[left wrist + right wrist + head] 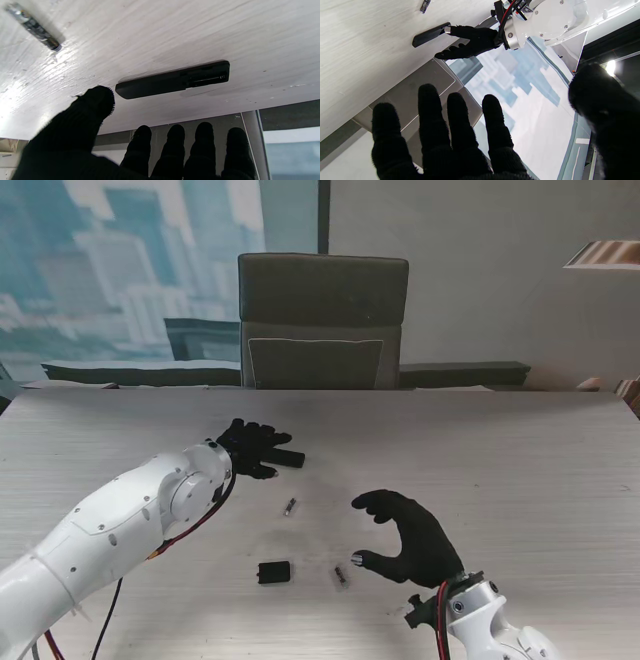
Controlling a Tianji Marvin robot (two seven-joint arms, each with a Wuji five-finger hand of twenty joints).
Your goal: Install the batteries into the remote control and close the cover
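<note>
on the table (520,470), left hand (252,446) spread over the remote (172,80).

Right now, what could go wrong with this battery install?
1. The left hand is open over the remote; a nudge could slide it across the smooth table.
2. Both batteries lie loose and could roll if brushed.
3. The cover lies well to the left of the right hand, but could still be knocked.

remote control (172,80) on table (175,32), battery (32,26) apart
</note>
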